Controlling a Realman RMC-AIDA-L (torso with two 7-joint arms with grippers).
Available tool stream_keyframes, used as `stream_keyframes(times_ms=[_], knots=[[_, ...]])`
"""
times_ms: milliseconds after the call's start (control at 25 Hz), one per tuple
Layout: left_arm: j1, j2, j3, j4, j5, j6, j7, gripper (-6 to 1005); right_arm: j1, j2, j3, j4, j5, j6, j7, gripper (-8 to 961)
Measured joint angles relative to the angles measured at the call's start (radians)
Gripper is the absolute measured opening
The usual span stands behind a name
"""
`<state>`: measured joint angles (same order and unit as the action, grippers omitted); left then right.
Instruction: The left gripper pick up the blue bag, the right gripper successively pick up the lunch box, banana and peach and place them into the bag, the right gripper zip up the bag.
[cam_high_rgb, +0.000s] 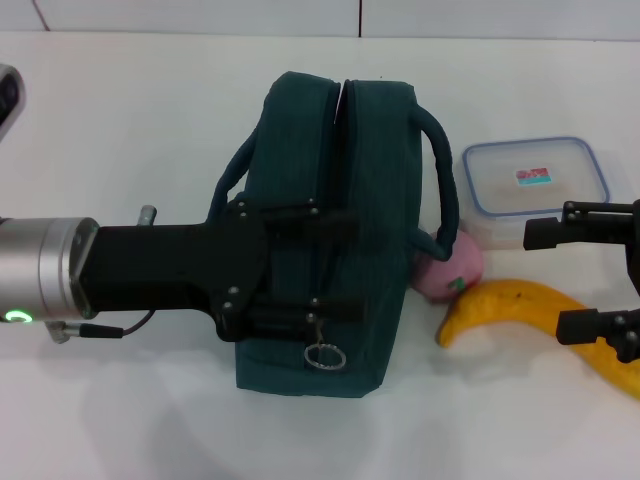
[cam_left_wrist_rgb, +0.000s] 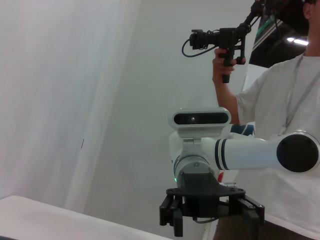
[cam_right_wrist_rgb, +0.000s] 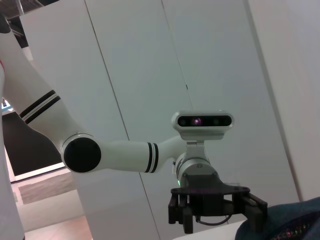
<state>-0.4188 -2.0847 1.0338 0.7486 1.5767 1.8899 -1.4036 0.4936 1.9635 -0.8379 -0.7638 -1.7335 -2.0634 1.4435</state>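
Observation:
The blue bag lies in the middle of the table with its zip running down its top and the metal ring pull at the near end. My left gripper reaches in from the left and hovers over the bag's top, open, with its fingers spread along the zip. At the right edge, my right gripper is open over the gap between the lunch box and the banana. A pink peach rests against the bag's right side. Nothing is held by either gripper.
The bag's two loop handles stick out to either side. The table's back edge meets a white wall. In the left wrist view a person holding a camera stands behind the right arm. A corner of the bag shows in the right wrist view.

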Motion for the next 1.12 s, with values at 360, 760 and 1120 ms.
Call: stream_keyframes(times_ms=[360, 760, 1120], knots=[[0.0, 0.0, 0.0, -0.001, 0.0, 0.001, 0.0, 800, 0.0, 0.0, -0.004, 0.0, 0.001, -0.001, 0.0, 864], [0.002, 0.014, -0.001, 0.041, -0.124, 0.021, -0.064, 799, -0.016, 0.0, 0.0, 0.003, 0.001, 0.005, -0.011, 854], [-0.043, 0.048, -0.175, 0.342, 0.042, -0.166, -0.638, 799, -0.04, 0.0, 0.005, 0.015, 0.003, 0.007, -0.038, 846]])
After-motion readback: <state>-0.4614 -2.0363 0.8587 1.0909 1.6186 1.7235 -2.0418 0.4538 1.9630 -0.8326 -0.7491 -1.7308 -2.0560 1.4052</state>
